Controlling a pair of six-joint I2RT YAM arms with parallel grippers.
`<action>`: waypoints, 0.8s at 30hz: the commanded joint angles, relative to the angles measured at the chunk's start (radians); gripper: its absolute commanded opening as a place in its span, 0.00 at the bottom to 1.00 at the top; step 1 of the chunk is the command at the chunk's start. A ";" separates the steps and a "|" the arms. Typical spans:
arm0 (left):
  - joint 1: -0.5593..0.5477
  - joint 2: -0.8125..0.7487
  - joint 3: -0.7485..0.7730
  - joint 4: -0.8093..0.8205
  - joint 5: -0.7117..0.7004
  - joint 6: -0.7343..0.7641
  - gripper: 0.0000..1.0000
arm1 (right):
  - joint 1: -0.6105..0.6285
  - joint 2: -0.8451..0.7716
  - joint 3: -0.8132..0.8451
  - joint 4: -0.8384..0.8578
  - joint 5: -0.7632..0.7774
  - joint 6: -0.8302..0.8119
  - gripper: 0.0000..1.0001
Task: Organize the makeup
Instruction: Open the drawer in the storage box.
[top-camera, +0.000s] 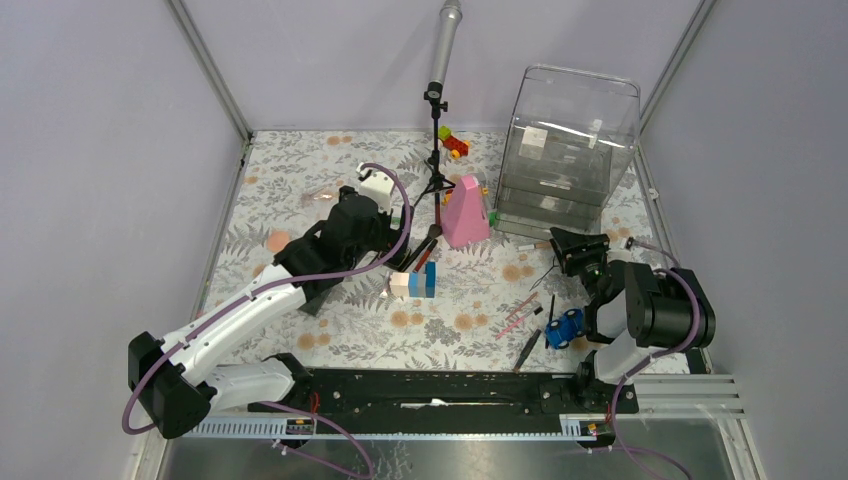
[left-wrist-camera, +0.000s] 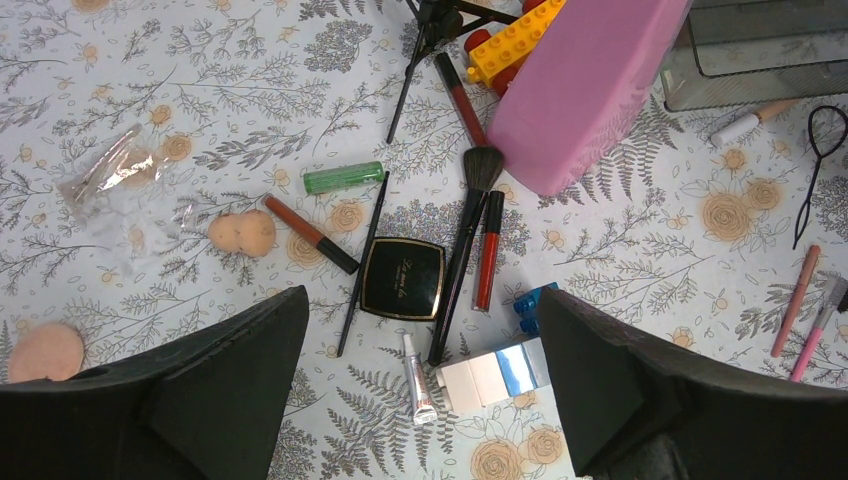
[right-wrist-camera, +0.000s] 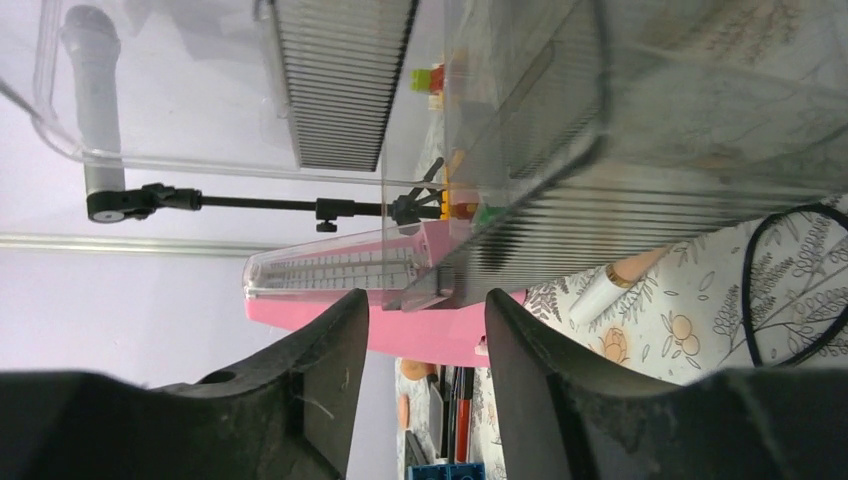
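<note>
In the left wrist view my left gripper (left-wrist-camera: 422, 300) is open and empty, hovering over a cluster of makeup: a black square compact (left-wrist-camera: 403, 277), a black-handled brush (left-wrist-camera: 465, 240), a red lip pencil (left-wrist-camera: 487, 250), a thin black pencil (left-wrist-camera: 362, 265), a brown pencil (left-wrist-camera: 310, 235), a green tube (left-wrist-camera: 343, 177), a small silver tube (left-wrist-camera: 418, 380) and peach sponges (left-wrist-camera: 242, 232). Pink pencils (left-wrist-camera: 795, 300) lie far right. From above, the left gripper (top-camera: 385, 240) is mid-table. My right gripper (top-camera: 580, 250) is open and empty, facing the clear organizer (top-camera: 570, 150); it also shows in the right wrist view (right-wrist-camera: 425, 297).
A tall pink cone-shaped object (top-camera: 465, 212) and a microphone stand (top-camera: 437, 100) stand behind the cluster. White and blue blocks (top-camera: 413, 282) lie beside it. A blue toy car (top-camera: 563, 328), pink pencils (top-camera: 518, 315) and a black pencil (top-camera: 527, 350) lie near the right arm.
</note>
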 joint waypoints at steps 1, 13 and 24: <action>0.003 -0.002 0.002 0.037 0.013 0.011 0.94 | 0.004 -0.095 -0.015 0.026 -0.019 -0.087 0.55; 0.003 -0.002 0.007 0.034 0.018 0.011 0.94 | 0.009 -0.889 0.152 -1.131 0.116 -0.654 0.82; 0.002 -0.010 0.007 0.031 0.018 0.011 0.94 | 0.012 -0.915 0.385 -1.492 0.050 -0.858 0.79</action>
